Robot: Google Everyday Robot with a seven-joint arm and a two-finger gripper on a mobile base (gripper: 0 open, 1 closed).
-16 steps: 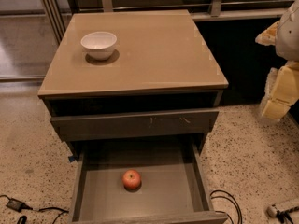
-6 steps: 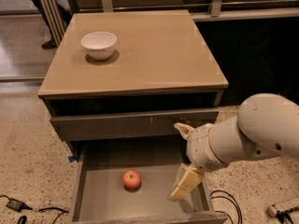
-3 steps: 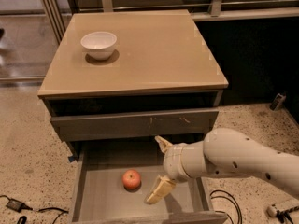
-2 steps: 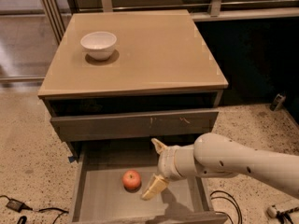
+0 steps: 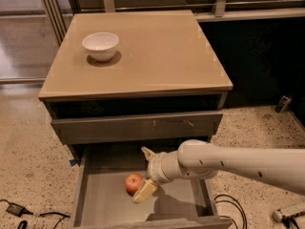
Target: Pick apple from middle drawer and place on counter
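Camera view shows open, empty claw beside round apple in middle drawer, stem direction unclear.

My cream gripper, fingers spread, sits in the grey-brown drawer just beside the red apple. The counter is glossy tan, the bowl white. The floor is beige speckled with dark flecks.
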